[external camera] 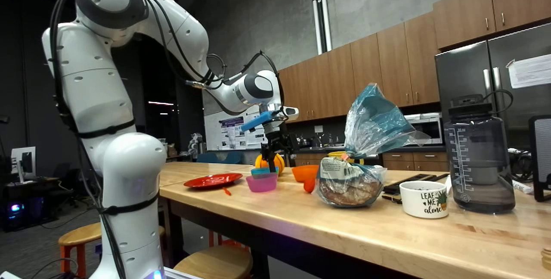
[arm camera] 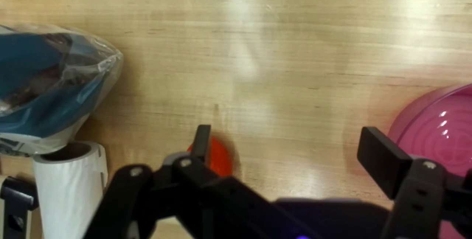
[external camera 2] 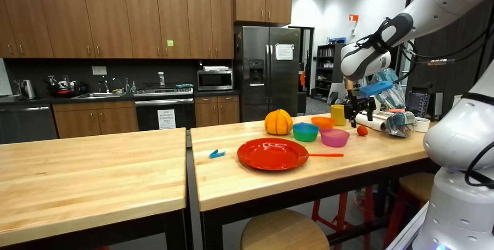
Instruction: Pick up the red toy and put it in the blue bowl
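Note:
The red toy (external camera 2: 362, 130) is a small rounded red thing on the table, beside the bagged loaf. It also shows in an exterior view (external camera: 309, 184), partly behind the bag. In the wrist view the red toy (arm camera: 220, 158) is partly hidden by the finger at the left of the picture. The blue bowl (external camera 2: 305, 133) is small and teal, with a greener lower part; it also shows in an exterior view (external camera: 259, 171), partly behind the pink bowl. My gripper (arm camera: 284, 137) is open and empty, above the table; the toy is not between its fingers. It shows in an exterior view (external camera 2: 362, 120).
The pink bowl (external camera 2: 335, 137) stands between the blue bowl and the toy. An orange bowl (external camera 2: 322, 122), a yellow cup (external camera 2: 338, 115) and a pumpkin (external camera 2: 278, 122) stand behind. A red plate (external camera 2: 273, 154) lies in front. A bagged loaf (arm camera: 44, 87) and a white roll (arm camera: 70, 191) are beside the toy.

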`<state>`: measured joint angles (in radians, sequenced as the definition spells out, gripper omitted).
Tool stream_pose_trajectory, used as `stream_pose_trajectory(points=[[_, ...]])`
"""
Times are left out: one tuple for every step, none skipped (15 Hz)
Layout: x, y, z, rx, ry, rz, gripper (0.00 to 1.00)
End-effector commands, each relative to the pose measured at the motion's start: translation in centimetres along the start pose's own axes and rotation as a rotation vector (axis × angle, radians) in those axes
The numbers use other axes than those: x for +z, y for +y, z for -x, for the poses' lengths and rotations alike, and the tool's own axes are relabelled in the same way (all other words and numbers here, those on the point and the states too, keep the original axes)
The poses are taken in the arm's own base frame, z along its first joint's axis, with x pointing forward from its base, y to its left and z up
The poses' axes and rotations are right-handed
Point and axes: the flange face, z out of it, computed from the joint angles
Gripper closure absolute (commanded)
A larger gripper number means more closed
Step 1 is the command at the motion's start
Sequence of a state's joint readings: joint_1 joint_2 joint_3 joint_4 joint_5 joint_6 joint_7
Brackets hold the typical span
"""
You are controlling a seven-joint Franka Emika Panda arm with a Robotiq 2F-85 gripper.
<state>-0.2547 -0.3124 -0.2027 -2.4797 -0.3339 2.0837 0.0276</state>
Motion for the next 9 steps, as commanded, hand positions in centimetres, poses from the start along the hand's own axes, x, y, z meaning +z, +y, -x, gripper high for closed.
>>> stream_pose_trajectory(points=[[-0.07,-0.01,-0.01,-0.001,-0.001,0.0,0.0],[-0.07,-0.02,-0.02,-0.001,-0.001,0.0,0.0],[-0.07,-0.01,-0.02,-0.001,-0.001,0.0,0.0],[-0.08,-0.01,-0.02,-0.001,-0.001,0.0,0.0],[-0.08,-0.02,-0.02,-0.001,-0.001,0.0,0.0],[-0.08,-0.03,-0.02,-0.001,-0.001,0.0,0.0],[-0.08,-0.03,-0.02,-0.001,-0.001,0.0,0.0],[0.1,-0.24,0.19,0.013,0.003,-0.002,0.0],[0.39,-0.51,0.24,0.027,0.009,-0.002,0.0]])
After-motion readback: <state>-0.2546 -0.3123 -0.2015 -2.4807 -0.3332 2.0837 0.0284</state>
